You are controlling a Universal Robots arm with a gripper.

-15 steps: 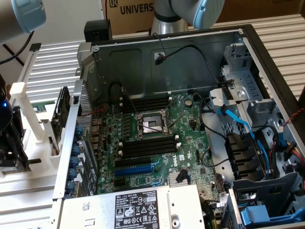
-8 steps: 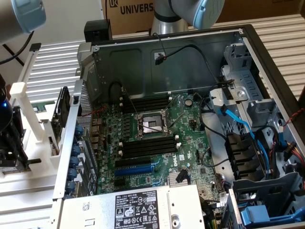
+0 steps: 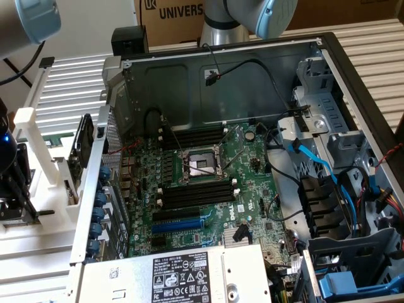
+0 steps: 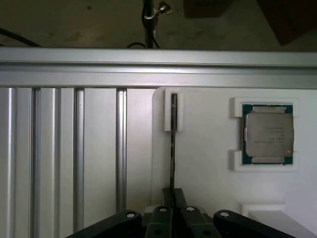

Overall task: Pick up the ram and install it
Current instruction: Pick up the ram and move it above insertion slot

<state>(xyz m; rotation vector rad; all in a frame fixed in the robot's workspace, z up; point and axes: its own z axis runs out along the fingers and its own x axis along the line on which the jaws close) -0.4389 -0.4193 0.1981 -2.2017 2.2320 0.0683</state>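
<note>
One thin dark ram stick (image 4: 173, 144), slotted in its white plastic holder (image 4: 203, 183), is pinched by the nearly closed claw (image 4: 172, 201): pick-up in hand, likely needing a straight pull out.

The open grey metal computer case (image 3: 170, 82) takes up the centre and right of the exterior view, with the green motherboard (image 3: 243, 148) flat inside it. In the wrist view, the thin dark green ram stick (image 4: 173, 148) stands on edge in a white plastic holder (image 4: 208, 148), clamped in the black gripper (image 4: 172, 208). The square silver processor chip (image 4: 268, 134) is seated apart from it.
</note>
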